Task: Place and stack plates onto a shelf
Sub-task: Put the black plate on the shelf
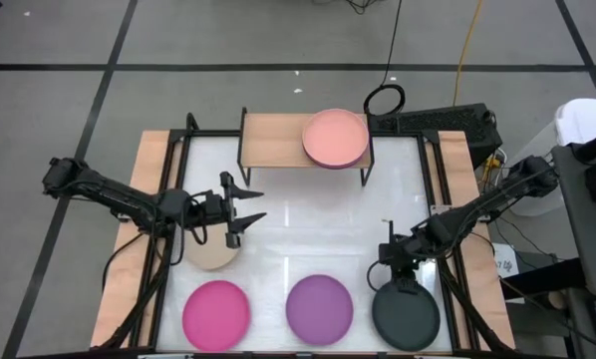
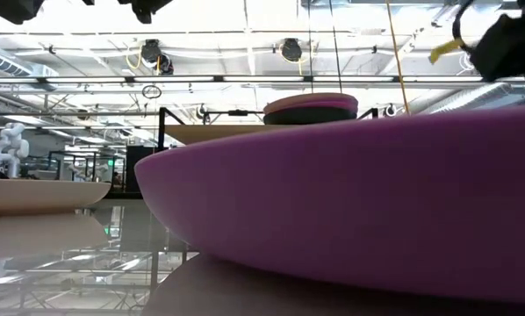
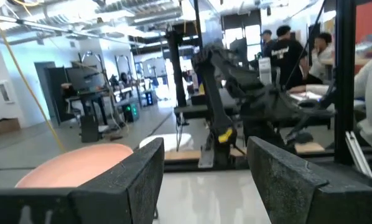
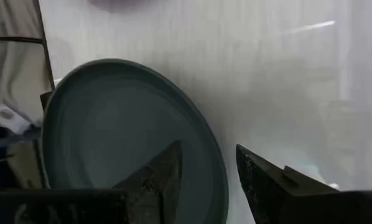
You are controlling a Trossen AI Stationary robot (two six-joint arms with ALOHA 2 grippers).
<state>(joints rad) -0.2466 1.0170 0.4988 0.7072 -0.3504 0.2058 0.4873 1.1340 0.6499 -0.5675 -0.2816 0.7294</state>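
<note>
The shelf point(image 1: 278, 141) stands at the table's far side. On its right half is a stack of plates point(image 2: 311, 107), the peach one point(image 1: 335, 138) on top and a dark one beneath. The beige plate point(image 1: 213, 255), magenta plate point(image 1: 216, 314), purple plate point(image 1: 319, 307) and dark plate point(image 1: 406, 315) lie flat on the table. My left gripper point(image 1: 258, 205) hovers open above the table, just beyond the beige plate, pointing right. My right gripper point(image 4: 208, 168) is open and low over the dark plate's far rim point(image 4: 218, 180), with one finger over the plate and one outside it.
Wooden strips point(image 1: 139, 229) and black frame rails run along both table sides. Cables and a black box point(image 1: 447, 122) sit behind the shelf's right end. The shelf's left half point(image 1: 268, 140) is bare. People stand in the room beyond point(image 3: 285, 50).
</note>
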